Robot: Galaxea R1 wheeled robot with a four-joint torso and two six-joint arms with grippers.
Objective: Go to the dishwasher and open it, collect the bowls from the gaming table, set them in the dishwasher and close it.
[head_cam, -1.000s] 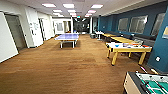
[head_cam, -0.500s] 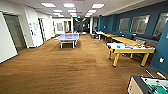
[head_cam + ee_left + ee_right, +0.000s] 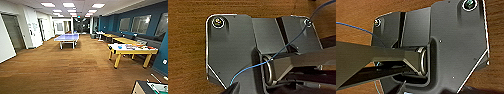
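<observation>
I drive the rig over the wood floor, the gaming table at my near right corner, no dishwasher or collected bowls in sight; I cannot tell how either arm's jaws stand.

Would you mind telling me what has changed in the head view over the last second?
The whole picture has shifted, so the camera moved with the robot, not the furniture. The gaming table has slid further toward the lower right corner, with less of its green field showing. The blue table-tennis table and the yellow-legged table hold their places on the wood floor. Nothing was taken hold of or let go.
</observation>
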